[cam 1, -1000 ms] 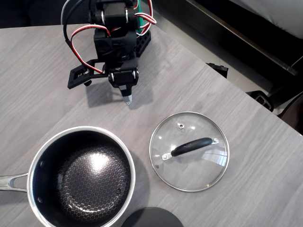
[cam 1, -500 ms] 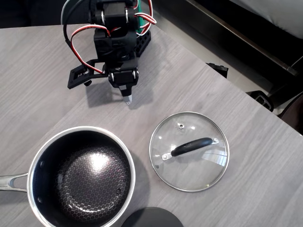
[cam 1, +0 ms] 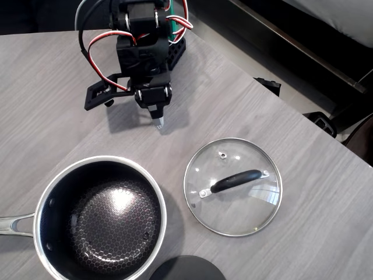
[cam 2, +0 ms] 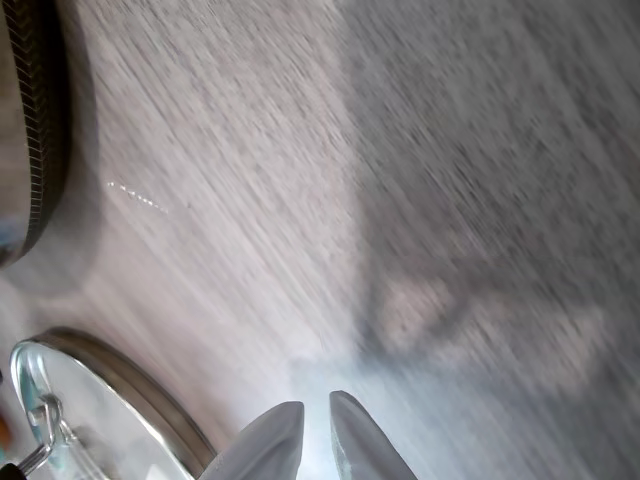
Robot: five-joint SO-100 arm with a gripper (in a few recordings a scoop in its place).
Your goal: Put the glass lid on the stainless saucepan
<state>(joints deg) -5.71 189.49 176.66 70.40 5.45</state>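
Grey wood-grain tabletop (cam 1: 46,87) from overhead, right edge running diagonally, plenty of bare room mid-table. Black arm up top, pincer (cam 1: 159,121) pointing down, empty. One glass lid (cam 1: 233,186) flat at right, just beside one stainless saucepan (cam 1: 99,219), not touching. Dark round object (cam 1: 186,269) at bottom edge. Wrist view: blurry, pincer (cam 2: 315,425) nearly closed, lid rim lower left.

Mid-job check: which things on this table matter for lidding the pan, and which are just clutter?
Job items:
glass lid, flat on the table
stainless saucepan, uncovered
end effector, holding nothing

Lying about:
dark round object at the bottom edge
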